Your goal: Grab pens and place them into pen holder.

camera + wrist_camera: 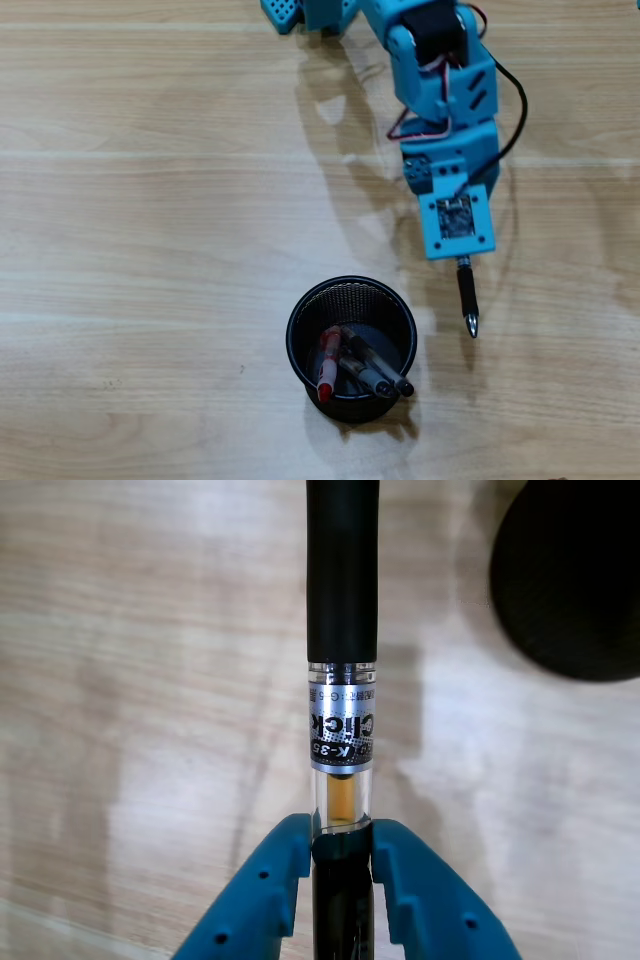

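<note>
You have the black-and-silver pen (pixel 342 630) clamped in the pincer (pixel 342 860): in the wrist view the 2 blue fingers (pixel 275 890) press on either side of its clear barrel, just below the silver printed band, and the black grip runs up out of the top of the picture. In the overhead view the same pen (pixel 466 296) sticks out from under the blue arm (pixel 450 130), tip pointing toward the bottom of the picture, just right of the pen holder (pixel 351 348) and apart from its rim. You cannot tell from either view whether the tip touches the desk (pixel 150 250).

The pen holder stands upright on the desk, and 3 pens already lean inside it toward its lower side as the overhead view shows it: the red-and-white pen (pixel 326 370) on the left, and 2 clear ones (pixel 372 372) crossing beside it, their ends resting at the lower rim. In the wrist view the holder appears only as a dark round shape (pixel 570 580) at the upper right, well right of the held pen.

A black cable (pixel 515 110) loops along the right side of the arm.
</note>
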You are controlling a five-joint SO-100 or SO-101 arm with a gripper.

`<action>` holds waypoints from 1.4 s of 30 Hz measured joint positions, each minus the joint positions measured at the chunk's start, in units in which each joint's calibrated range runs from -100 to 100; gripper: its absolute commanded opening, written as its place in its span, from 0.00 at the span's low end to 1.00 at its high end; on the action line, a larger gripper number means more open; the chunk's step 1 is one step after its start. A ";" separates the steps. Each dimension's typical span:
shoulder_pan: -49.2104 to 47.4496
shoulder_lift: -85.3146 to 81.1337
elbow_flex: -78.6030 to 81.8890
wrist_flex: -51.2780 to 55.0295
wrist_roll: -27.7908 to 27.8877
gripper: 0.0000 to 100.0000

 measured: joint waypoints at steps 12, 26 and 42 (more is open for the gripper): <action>5.95 -17.30 1.07 -6.92 10.75 0.02; 6.86 -24.34 30.09 -55.62 11.17 0.02; 17.86 -22.65 40.66 -77.51 11.17 0.02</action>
